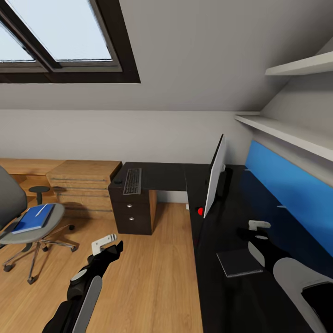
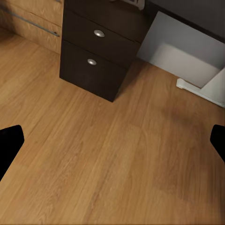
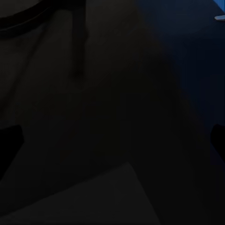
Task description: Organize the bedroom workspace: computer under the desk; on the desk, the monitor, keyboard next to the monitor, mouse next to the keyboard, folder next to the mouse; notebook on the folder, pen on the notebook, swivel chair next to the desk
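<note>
The black desk runs along the blue wall panel. The monitor stands on it edge-on. The keyboard and the small black mouse lie on the far wing over the drawer unit. The dark grey notebook lies on the desk just left of my right gripper, which is open above the top. On the swivel chair at the left lies the blue folder with the pen on it. My left gripper hangs open over the wood floor. The computer is out of view.
Low light-wood cabinets stand against the back wall beside the drawer unit, with the swivel chair's small dark armrest in front. White shelves run above the blue panel. A white desk leg reaches the floor near the corner.
</note>
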{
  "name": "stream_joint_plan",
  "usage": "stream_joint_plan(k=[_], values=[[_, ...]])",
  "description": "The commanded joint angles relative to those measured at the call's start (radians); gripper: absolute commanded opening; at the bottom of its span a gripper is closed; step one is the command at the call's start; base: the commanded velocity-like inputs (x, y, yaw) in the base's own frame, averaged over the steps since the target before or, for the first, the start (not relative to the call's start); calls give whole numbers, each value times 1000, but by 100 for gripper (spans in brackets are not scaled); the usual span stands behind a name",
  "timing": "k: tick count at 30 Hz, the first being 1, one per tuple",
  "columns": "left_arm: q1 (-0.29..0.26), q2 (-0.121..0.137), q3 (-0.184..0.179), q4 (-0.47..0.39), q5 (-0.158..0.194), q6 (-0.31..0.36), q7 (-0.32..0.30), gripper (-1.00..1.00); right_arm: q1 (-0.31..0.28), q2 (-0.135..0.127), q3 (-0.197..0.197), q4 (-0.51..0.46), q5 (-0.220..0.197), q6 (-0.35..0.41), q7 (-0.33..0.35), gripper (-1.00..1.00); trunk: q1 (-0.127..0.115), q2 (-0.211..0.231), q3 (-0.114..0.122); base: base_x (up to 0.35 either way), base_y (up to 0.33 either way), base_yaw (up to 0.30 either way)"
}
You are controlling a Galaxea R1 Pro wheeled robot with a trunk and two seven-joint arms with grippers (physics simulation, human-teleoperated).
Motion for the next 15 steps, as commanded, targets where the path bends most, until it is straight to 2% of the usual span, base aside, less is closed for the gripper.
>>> stream_joint_plan(k=[1, 5, 15], values=[[-1, -1, 0, -3, 11, 4, 6, 100, -1, -1, 8, -1, -7, 6, 4, 100, 1, -2, -2, 46, -6, 0], [-1, -4, 0, -30, 11, 4, 6, 100, -1, -4, 7, 12, -6, 7, 59, 100, 5, -9, -5, 21, -3, 0], [0, -5, 0, -62, 11, 6, 9, 100, -1, -9, 8, 34, -4, -21, 85, 100, 43, -79, -37, 4, 0, 0]])
